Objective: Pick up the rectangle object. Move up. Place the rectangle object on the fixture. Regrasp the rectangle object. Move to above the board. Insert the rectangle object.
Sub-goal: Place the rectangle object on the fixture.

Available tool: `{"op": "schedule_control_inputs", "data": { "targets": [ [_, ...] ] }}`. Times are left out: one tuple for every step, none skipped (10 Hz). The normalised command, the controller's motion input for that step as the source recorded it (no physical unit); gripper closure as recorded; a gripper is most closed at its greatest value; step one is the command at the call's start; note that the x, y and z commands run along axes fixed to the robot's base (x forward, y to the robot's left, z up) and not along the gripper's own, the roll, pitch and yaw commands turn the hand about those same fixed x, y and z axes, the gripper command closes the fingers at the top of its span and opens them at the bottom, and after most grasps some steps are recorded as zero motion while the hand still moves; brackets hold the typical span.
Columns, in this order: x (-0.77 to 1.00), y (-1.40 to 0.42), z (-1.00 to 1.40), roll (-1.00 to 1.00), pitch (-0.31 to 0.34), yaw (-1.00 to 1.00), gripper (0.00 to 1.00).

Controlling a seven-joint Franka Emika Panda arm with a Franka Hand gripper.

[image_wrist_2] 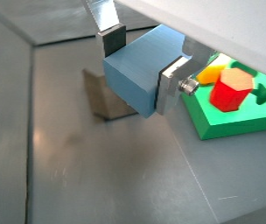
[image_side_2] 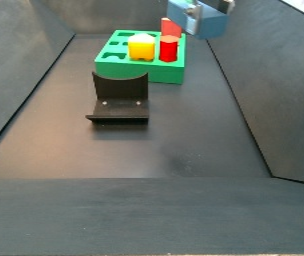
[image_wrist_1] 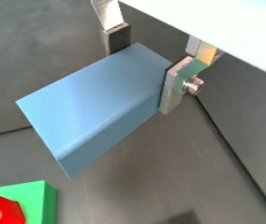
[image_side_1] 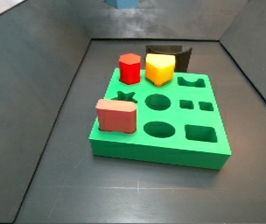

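In both wrist views the gripper pinches the rectangle object, a plain steel-blue elongated block with flat matte faces and sharp edges. One silver finger plate, with a small bolt on its side, presses one broad face, and a dark pad presses the opposite face, so the block fills the gap between them. Its long body juts out from the fingers and ends in a squarish face, held clear of the floor. In a wrist view the block hangs in the gripper above the dark grey floor, with a faint shadow under it.

In a side view the fixture, a black bracket on a flat base plate, stands on the floor nearest the camera. Beyond it lies the board, a thick bright green slab with shaped cut-outs, carrying a yellow peg and a red peg. Off the board's near right corner the gripper holds the blue block high, well apart from the fixture.

In a side view a salmon-pink block stands in the board at its near corner. Grey sloping walls enclose the work area
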Motion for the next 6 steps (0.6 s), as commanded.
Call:
{"op": "schedule_control_inputs", "data": {
  "targets": [
    [1.0, -0.1, 0.07, -0.23, -0.054, -1.0, 1.0],
    [1.0, -0.09, 0.07, -0.27, -0.046, -1.0, 1.0],
    [1.0, -0.08, 0.06, -0.29, -0.035, -1.0, 1.0],
    [1.0, -0.07, 0.06, -0.26, -0.005, -0.72, 1.0],
    [1.0, -0.06, 0.05, -0.21, 0.026, -0.44, 1.0],
    [1.0, -0.06, 0.05, -0.18, 0.045, -0.29, 1.0]
  ]
}}
